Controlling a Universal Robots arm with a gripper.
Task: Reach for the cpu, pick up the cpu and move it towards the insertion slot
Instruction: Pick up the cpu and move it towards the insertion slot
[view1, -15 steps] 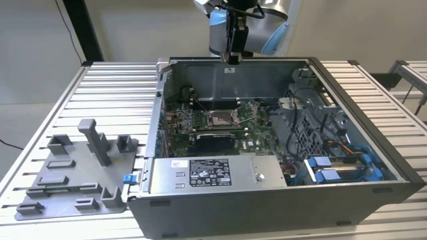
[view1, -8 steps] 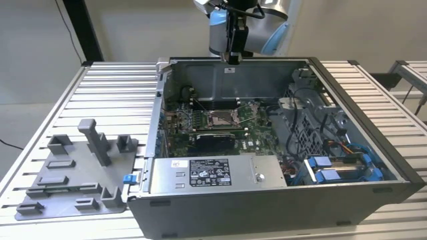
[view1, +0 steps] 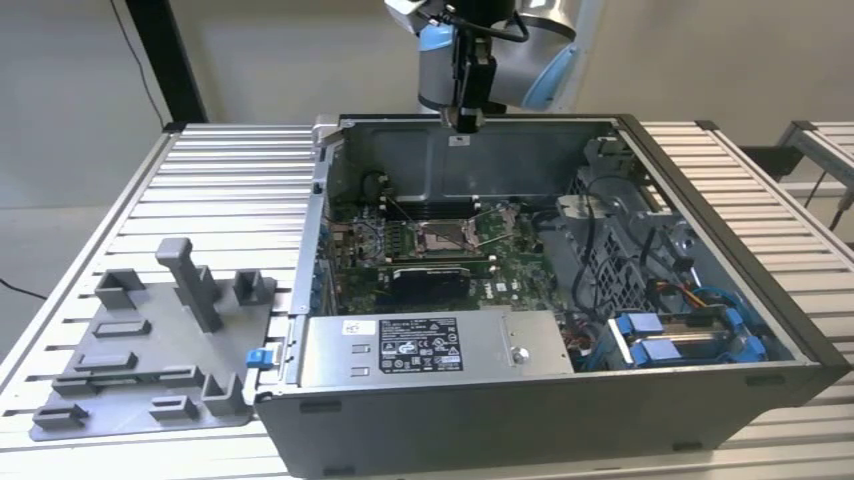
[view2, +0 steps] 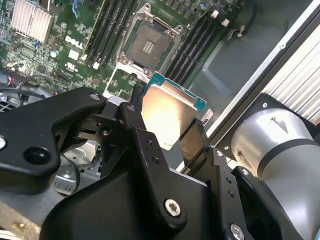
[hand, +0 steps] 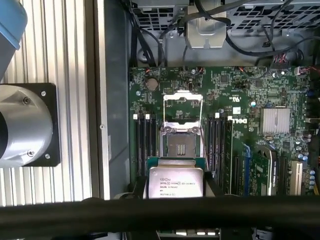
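Silvery cpu (view2: 167, 116) sits clamped in my gripper (view2: 165, 132), above the case's rear wall; the insertion slot (view2: 149, 45) lies just beyond it, mid-board

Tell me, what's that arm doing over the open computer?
The arm's gripper is holding the cpu, a small silvery chip, between its fingers, above the open computer case. In both wrist views the chip hangs near the insertion slot on the green circuit board, whose socket frame stands open. The chip is not in it yet.
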